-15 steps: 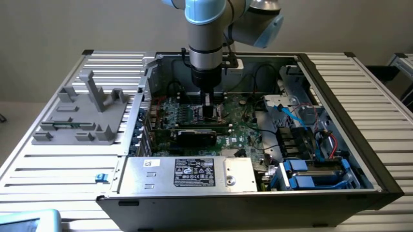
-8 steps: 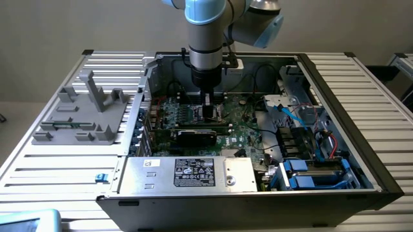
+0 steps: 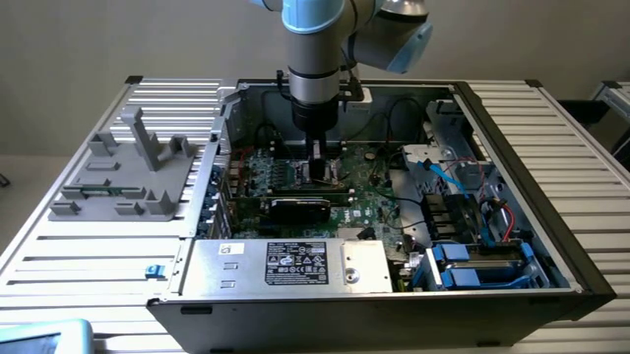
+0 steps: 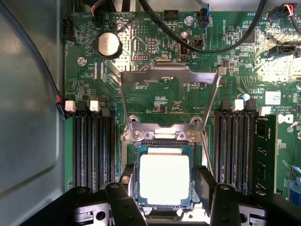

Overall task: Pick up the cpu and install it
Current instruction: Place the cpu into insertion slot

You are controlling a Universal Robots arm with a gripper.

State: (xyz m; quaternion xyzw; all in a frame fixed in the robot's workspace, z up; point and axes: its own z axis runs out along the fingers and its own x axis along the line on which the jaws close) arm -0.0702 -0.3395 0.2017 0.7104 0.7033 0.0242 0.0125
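Inside the open computer case [image 3: 512, 158], down on the green motherboard [image 4: 160, 99], the cpu [image 4: 164, 180] lies flat in the socket [image 4: 164, 148], silver top up and edges looking square to the surround. The gripper [image 4: 165, 186] straddles it with its black fingers [image 4: 207, 186] spread, one on each side just beside the chip's edges, and as far as the wrist view shows it grips nothing. The hinged load frame [image 4: 169, 75] stands tipped back off the socket, so nothing clamps the chip down. The main risk, as I judge it, is closeness: a finger that brushes an edge could tilt or drag the loose chip, and a chip skewed in its seat could bend the contacts beneath. Whether it is fully seated cannot be told from above. The fingers also sit near the socket's metal surround and the memory slots [image 4: 94, 146], so a sideways drift could knock either.
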